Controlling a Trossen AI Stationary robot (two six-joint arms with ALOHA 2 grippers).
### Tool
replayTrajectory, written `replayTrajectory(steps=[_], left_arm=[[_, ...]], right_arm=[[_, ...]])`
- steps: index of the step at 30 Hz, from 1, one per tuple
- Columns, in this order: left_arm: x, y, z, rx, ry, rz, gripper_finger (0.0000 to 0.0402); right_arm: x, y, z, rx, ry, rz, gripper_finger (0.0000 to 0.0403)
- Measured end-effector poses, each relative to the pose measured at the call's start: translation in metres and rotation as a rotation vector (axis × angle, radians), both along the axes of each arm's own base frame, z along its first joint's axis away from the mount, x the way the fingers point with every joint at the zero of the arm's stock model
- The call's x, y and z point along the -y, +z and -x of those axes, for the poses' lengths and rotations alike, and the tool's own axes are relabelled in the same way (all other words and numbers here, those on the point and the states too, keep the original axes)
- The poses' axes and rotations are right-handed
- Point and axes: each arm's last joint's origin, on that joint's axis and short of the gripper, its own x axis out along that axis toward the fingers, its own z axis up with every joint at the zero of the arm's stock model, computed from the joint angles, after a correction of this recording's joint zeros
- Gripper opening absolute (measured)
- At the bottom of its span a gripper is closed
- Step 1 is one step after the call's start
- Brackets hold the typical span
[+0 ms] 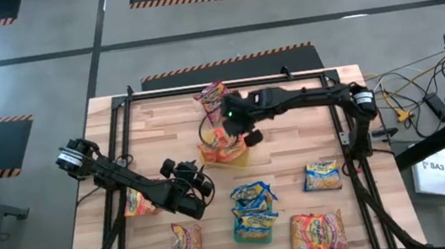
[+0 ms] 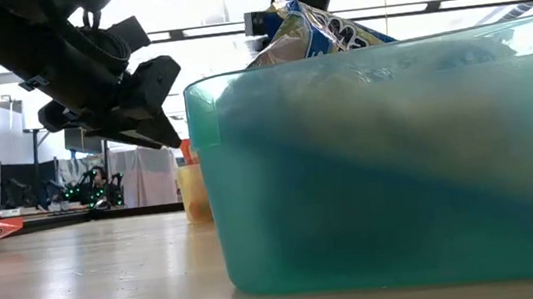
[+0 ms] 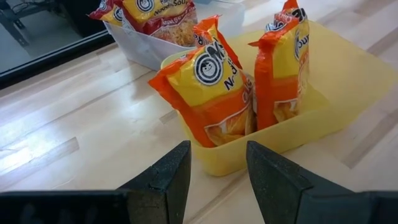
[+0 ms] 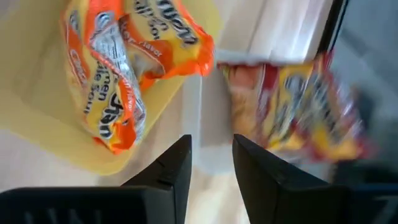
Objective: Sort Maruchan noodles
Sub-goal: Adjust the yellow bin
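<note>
Near the far edge of the bench, the right gripper [image 1: 244,130] hovers, jaws slightly parted and empty, over the yellow tray [image 3: 348,93] holding upright orange noodle packets [image 3: 211,93], which may topple out if brushed; the left gripper [image 1: 188,188] waits, jaws parted.

The left arm reaches in from the left edge, its left gripper [image 1: 199,188] near the table's middle, fingers [image 3: 165,177] parted and empty. The right arm stretches leftward along the far side, right gripper [image 1: 237,121] fingers [image 4: 171,165] parted, empty.
</note>
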Motion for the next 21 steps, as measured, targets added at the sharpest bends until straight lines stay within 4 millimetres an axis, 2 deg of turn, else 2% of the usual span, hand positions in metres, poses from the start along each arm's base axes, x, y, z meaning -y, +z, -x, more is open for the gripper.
replayTrajectory(steps=[3, 6, 10, 15, 21], left_arm=[[0.0, 0.0, 0.0, -0.001, -0.003, -0.001, 0.0139], [0.0, 0.0, 0.0, -0.005, -0.005, -0.004, 0.0139], [0.0, 0.0, 0.0, -0.011, -0.01, -0.008, 0.0139], [0.0, 0.0, 0.0, -0.01, -0.01, -0.008, 0.0139], [0.0, 0.0, 0.0, -0.02, -0.017, -0.014, 0.0139]], right_arm=[[0.021, -0.001, 0.013, 0.022, -0.164, -0.176, 0.0099], [0.041, -0.013, 0.021, 0.033, -0.274, -0.345, 0.0091], [0.057, -0.031, 0.023, 0.036, -0.366, -0.453, 0.0084], [0.057, -0.053, 0.022, 0.002, -0.394, -0.606, 0.0087], [0.056, -0.067, 0.017, -0.017, -0.42, -0.643, 0.0096]])
